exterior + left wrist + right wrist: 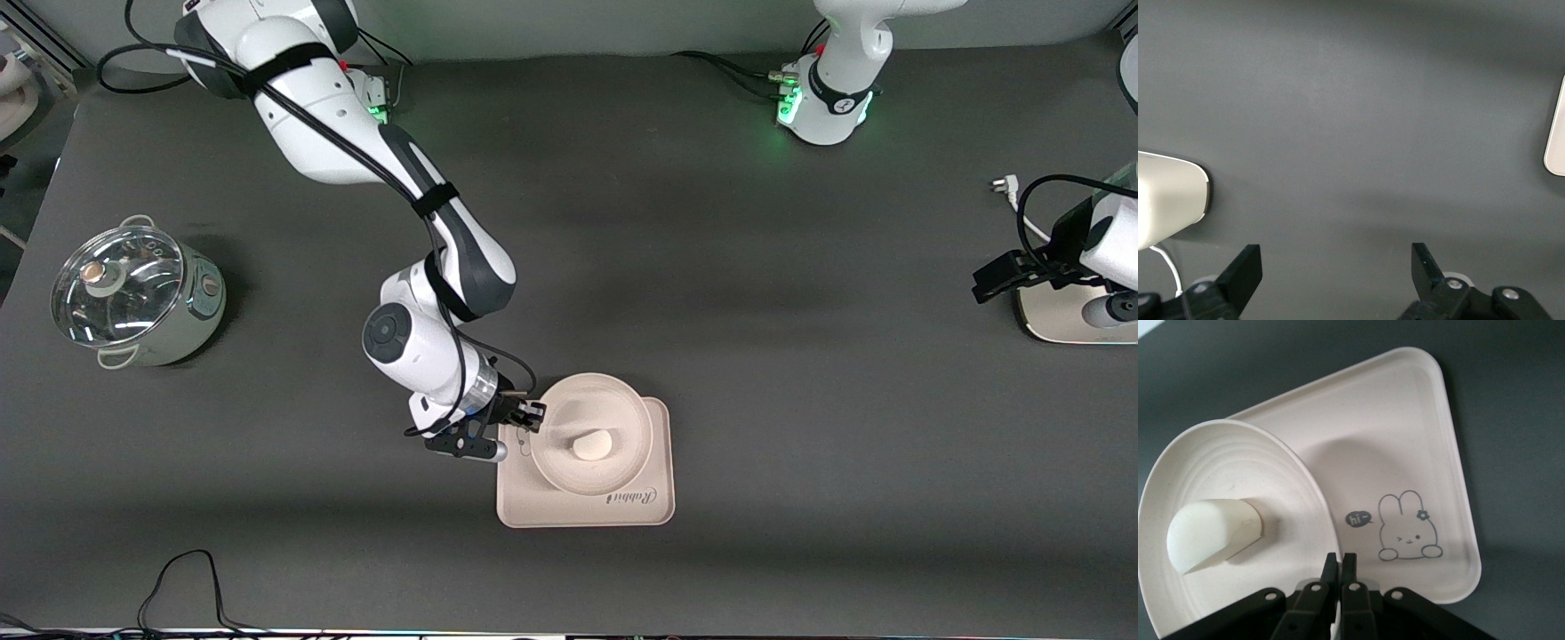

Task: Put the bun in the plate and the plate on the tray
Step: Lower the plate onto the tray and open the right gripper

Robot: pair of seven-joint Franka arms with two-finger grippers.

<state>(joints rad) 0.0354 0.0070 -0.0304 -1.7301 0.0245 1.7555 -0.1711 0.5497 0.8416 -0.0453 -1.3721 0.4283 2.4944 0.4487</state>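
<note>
The bun (591,444) (1211,533), a small off-white lump with one flat edge, lies in the round cream plate (622,413) (1225,460). The plate is tilted over the tray (520,507) (1425,440), which carries a rabbit drawing, and it overhangs the tray's edge farther from the front camera. My right gripper (533,415) (1340,563) is shut on the plate's rim, on the side toward the right arm's end of the table. My left gripper (985,283) (1336,257) waits open over bare table at the left arm's end, holding nothing.
A cream-white electric pot with a glass lid (133,293) stands toward the right arm's end. A cream-white block (1058,324) (1165,207) lies beside the left gripper, with a white plug on a cord (1002,185) near it. A black cable (187,578) loops at the table's front edge.
</note>
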